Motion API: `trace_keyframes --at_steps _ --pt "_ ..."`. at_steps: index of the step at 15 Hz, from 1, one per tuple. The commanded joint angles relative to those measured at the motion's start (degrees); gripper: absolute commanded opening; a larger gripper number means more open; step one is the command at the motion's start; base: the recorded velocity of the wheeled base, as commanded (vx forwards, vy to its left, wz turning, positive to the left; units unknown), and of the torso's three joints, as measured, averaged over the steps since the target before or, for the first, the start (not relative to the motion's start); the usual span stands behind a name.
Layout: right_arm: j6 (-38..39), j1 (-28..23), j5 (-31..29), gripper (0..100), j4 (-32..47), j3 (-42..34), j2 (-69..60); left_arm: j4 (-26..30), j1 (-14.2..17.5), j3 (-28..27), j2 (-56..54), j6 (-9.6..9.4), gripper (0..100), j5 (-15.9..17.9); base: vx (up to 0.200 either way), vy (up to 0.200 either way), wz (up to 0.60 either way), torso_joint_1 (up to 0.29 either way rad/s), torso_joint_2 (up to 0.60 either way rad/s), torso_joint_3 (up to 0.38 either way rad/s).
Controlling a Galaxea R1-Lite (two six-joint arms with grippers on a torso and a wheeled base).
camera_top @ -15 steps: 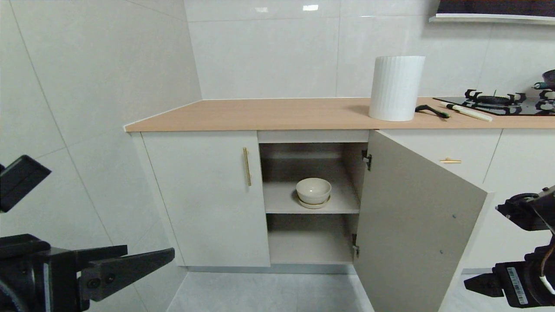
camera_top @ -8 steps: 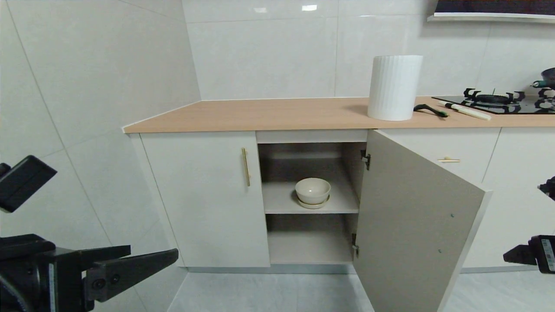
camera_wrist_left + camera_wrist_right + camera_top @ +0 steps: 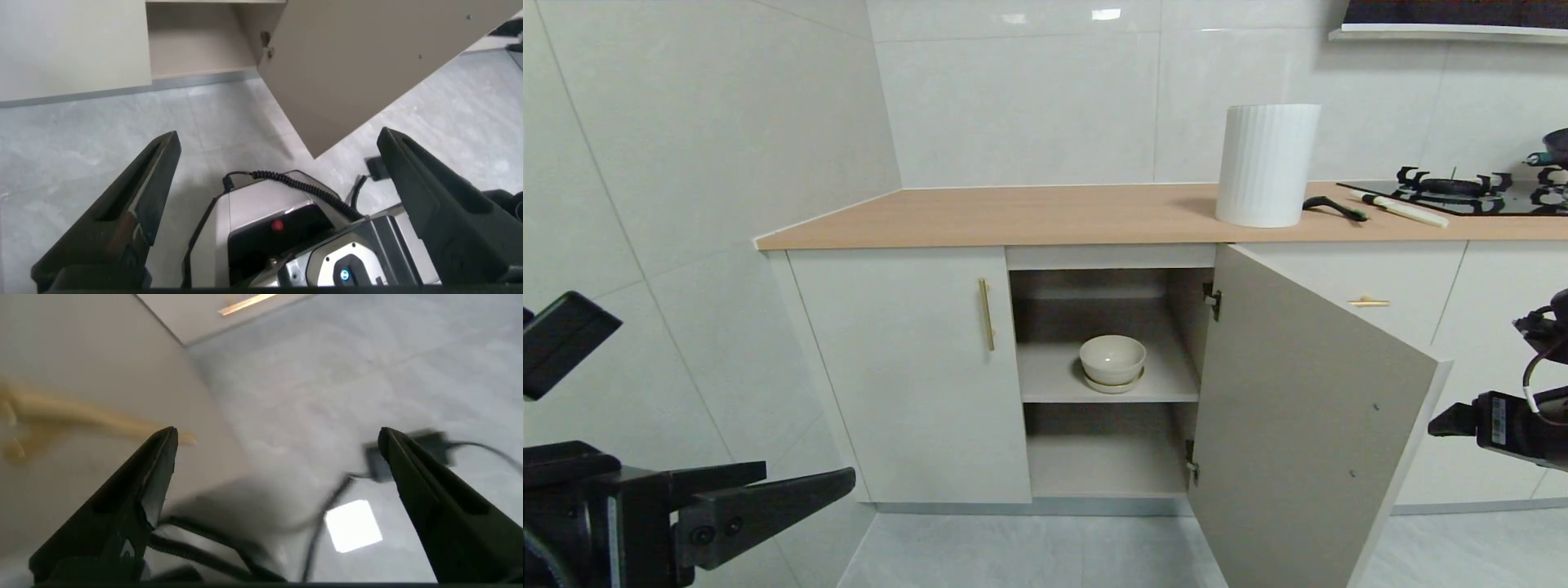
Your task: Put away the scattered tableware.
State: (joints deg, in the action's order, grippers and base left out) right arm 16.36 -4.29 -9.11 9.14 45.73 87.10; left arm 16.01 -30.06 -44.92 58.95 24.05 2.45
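Observation:
A cream bowl (image 3: pixel 1112 357) sits on a small plate (image 3: pixel 1112 383) on the middle shelf of the open cabinet (image 3: pixel 1107 380). The cabinet door (image 3: pixel 1307 425) is swung out toward me on the right. My left gripper (image 3: pixel 278 151) is low at the left, well short of the cabinet, open and empty; one finger (image 3: pixel 768 498) points at the closed door. My right gripper (image 3: pixel 278 441) is open and empty, over the floor beside the open door. Its dark tip (image 3: pixel 1450 420) shows just right of the door's edge.
On the wooden countertop (image 3: pixel 1029 214) stand a white ribbed cylinder (image 3: pixel 1267 163), a dark peeler (image 3: pixel 1331 207) and a pale knife (image 3: pixel 1401 210), with a gas hob (image 3: pixel 1462 192) at the far right. The left door has a gold handle (image 3: pixel 986 314). The bottom shelf (image 3: pixel 1107 465) is bare.
My right arm swung out toward the right edge, then moved to beside the open door. The left arm, bowl and door have kept still.

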Motion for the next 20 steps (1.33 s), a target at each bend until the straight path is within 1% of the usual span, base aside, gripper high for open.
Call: trace_keyframes --at_steps 1,4,6,9,10,12,13,14,16,20 --pt "0.25 -0.10 0.67 100 -1.41 -0.11 4.22 -0.01 0.00 0.01 0.02 0.03 100 0.01 0.000 0.000 0.00 0.000 0.00 0.000" --pt "3.94 -0.02 1.99 100 -4.66 -0.02 7.38 -0.01 0.00 0.01 -0.07 0.03 100 0.01 0.000 0.000 0.00 0.000 0.00 0.000" --pt "4.65 -0.02 2.25 100 -6.07 -0.29 8.52 -0.01 0.00 0.01 -0.07 -0.06 100 0.10 0.000 0.000 0.00 0.000 0.00 0.000" --pt "4.65 0.07 4.36 100 -6.51 -0.46 8.26 -0.54 0.00 0.19 0.02 0.03 100 -0.08 0.000 0.000 0.00 0.000 0.00 0.000" --pt "4.65 0.51 5.50 100 -6.51 -0.73 8.08 -1.50 0.00 0.19 0.02 0.03 100 -0.08 0.000 0.000 0.00 0.000 0.00 0.000" --pt "4.91 3.24 6.38 100 -6.51 -1.08 8.17 -1.68 0.09 0.19 -0.07 0.12 100 -0.08 0.000 0.000 0.00 0.000 0.00 0.000" --pt "6.05 4.99 6.82 100 -6.51 -1.08 8.35 -1.68 0.09 0.10 -0.07 0.21 100 -0.08 0.000 0.000 0.00 0.000 0.00 0.000" --pt "7.37 9.48 7.35 100 -6.51 -0.90 8.44 -1.68 0.09 0.10 -0.15 0.21 100 0.01 0.000 0.000 0.00 0.000 0.00 0.000" --pt "7.46 15.98 7.35 100 -6.77 0.06 8.96 -1.68 0.09 0.19 -0.07 0.12 100 0.01 0.000 0.000 0.00 0.000 0.00 0.000" --pt "9.22 28.72 7.35 100 -6.33 7.36 12.48 -1.68 0.27 0.19 0.02 0.12 100 -0.08 0.000 0.000 0.00 0.000 0.00 0.000"
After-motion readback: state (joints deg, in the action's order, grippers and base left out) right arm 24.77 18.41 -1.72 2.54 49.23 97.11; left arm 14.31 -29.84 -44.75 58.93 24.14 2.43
